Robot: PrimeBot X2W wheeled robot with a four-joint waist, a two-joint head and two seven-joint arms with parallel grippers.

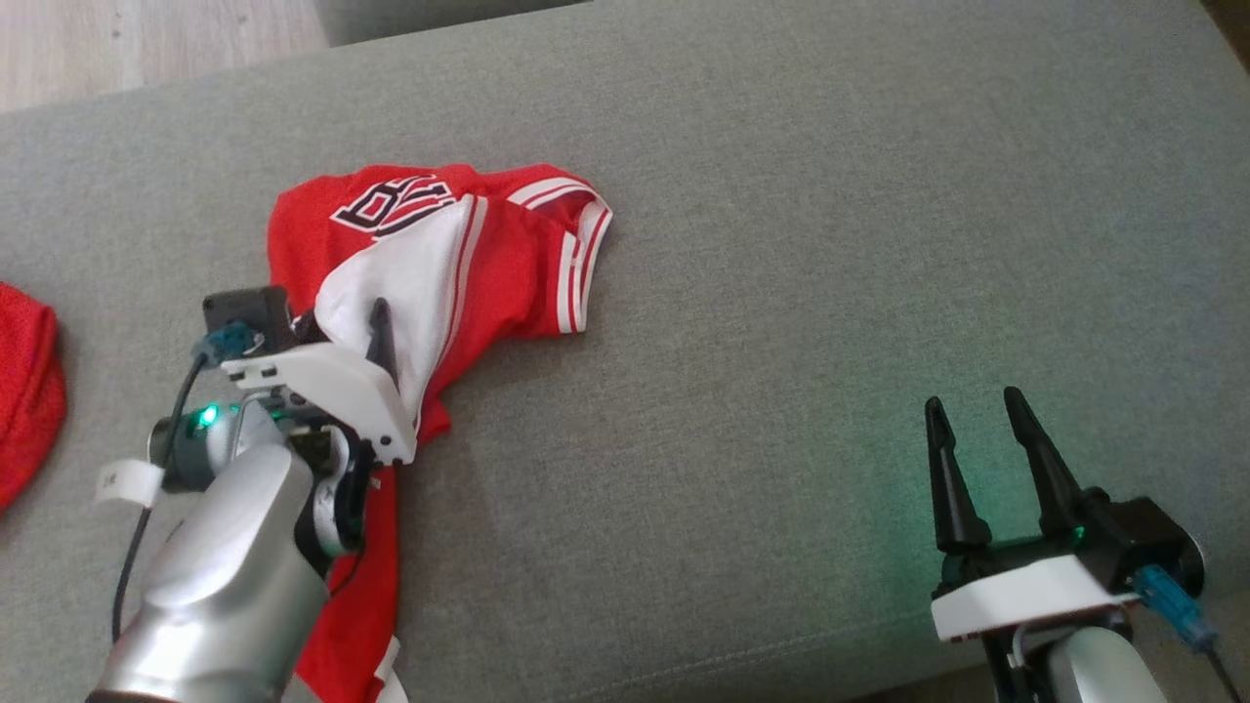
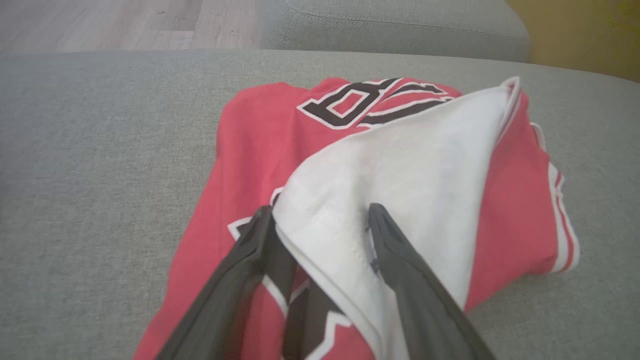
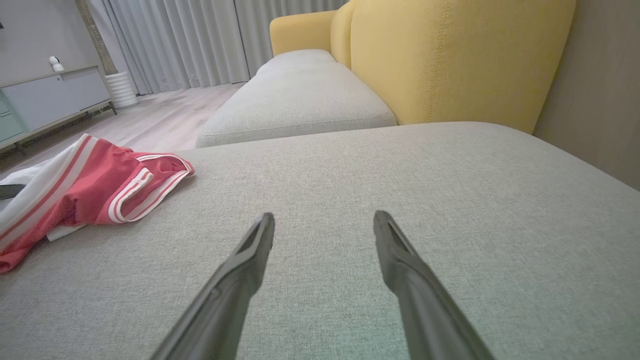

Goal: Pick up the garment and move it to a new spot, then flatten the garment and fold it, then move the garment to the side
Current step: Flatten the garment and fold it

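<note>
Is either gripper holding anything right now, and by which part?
Nothing is held. The left gripper stands open, its jaws astride the white fold of the red garment; the right gripper is open over the grey cushion.

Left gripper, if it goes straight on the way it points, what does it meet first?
The garment: its white fold lies between the open fingers of the left gripper, so cloth comes first, probably at once.

Bare grey sofa cushion (image 1: 781,293) stretches wide around the right tool (image 1: 973,396), while the crumpled red jersey (image 1: 508,264) and another red cloth (image 1: 24,391) crowd the left.
</note>
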